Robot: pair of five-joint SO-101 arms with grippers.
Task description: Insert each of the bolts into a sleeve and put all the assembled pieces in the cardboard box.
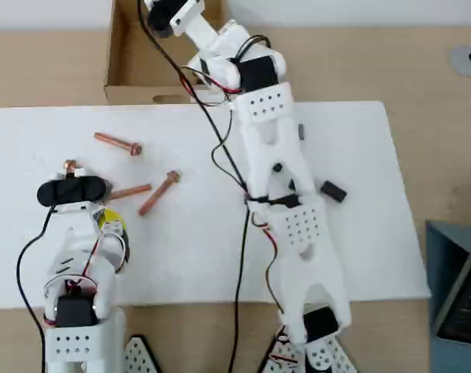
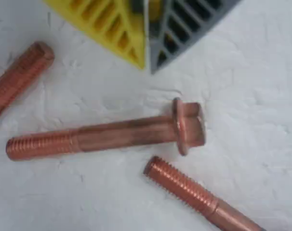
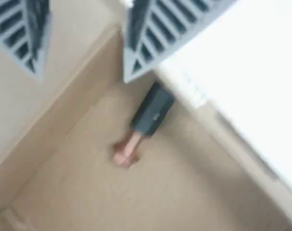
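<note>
Honestly, left gripper point(image 2: 147, 65) sits closed, empty, copper flanged bolt point(image 1: 134, 189) lying 9-to-3 below it; right gripper point(image 3: 83, 72) spread over brown cardboard box point(image 1: 120, 54).

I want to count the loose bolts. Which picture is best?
The high view: the bolts lie spread over the white mat. The left wrist view crops three close up. The right wrist view faces the cardboard box.
</note>
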